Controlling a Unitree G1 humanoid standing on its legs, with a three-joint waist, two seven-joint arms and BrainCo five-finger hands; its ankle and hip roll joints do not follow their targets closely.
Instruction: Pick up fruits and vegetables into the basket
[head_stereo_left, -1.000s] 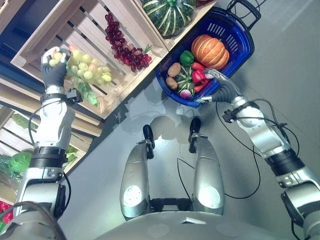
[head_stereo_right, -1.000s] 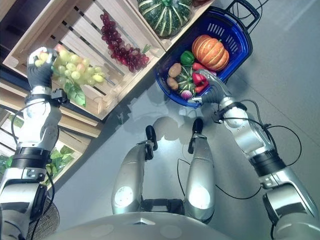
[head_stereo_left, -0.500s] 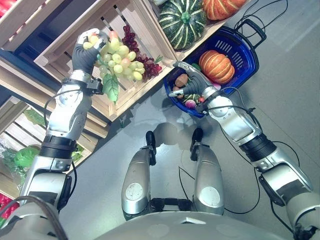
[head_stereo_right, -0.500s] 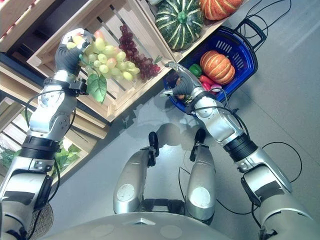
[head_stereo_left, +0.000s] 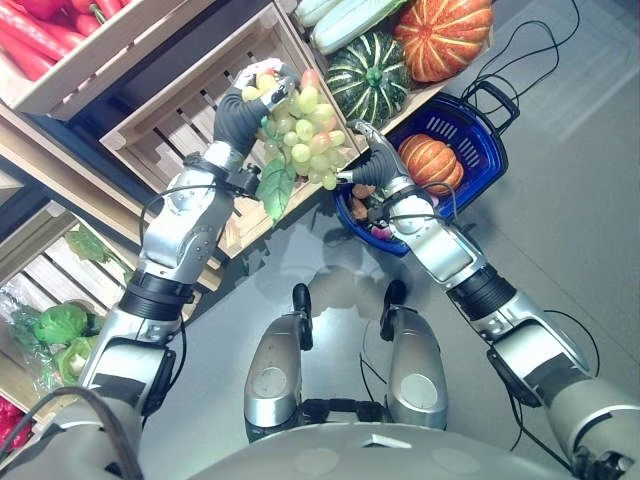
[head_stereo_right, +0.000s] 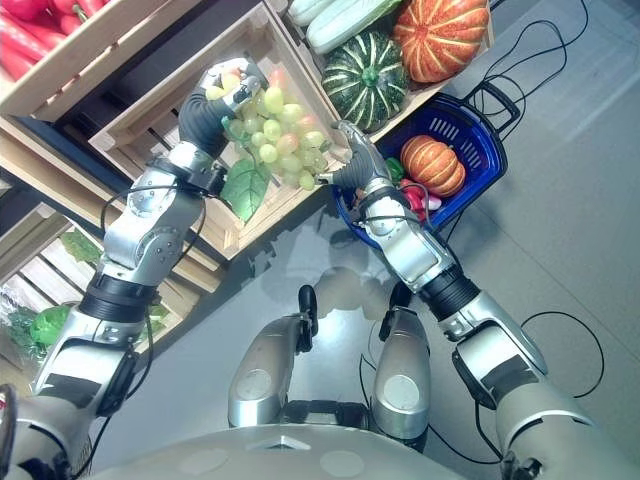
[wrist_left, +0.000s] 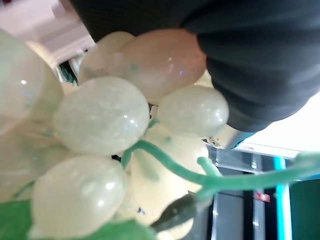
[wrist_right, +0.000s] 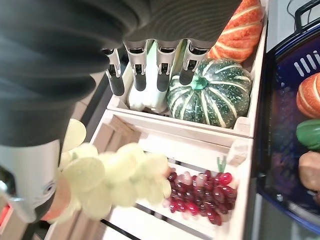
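While my left hand (head_stereo_left: 243, 108) is curled tight round the top of the green grape bunch (head_stereo_left: 305, 135), the cluster hangs free beneath it with its leaf dangling, lifted clear of the wooden crate (head_stereo_left: 180, 120) and just short of the blue basket (head_stereo_left: 470, 150). My right hand (head_stereo_left: 366, 165) sits beside the lower grapes with its fingers straight and relaxed, holding nothing (in its wrist view they point toward the striped green squash (wrist_right: 210, 95)). The main risk, as I judge it, is the bunch itself: it is a loose, swinging load held only by the grapes at its top, so a quick swing could shake grapes off or let the bunch slip through my fingers. My right hand lies close to the path, and a brush against it could knock the cluster sideways, short of the basket and onto the floor. The basket's near rim is another catch point, since trailing grapes or the leaf could snag there if I come in low. Room inside is limited too; the small orange pumpkin (head_stereo_left: 430, 160) and other vegetables already fill much of it, so the grapes will likely rest on top. Above the basket the air looks open, while the crate edge and the shelf holding the squash and big pumpkin (head_stereo_left: 443, 35) hem in one side.
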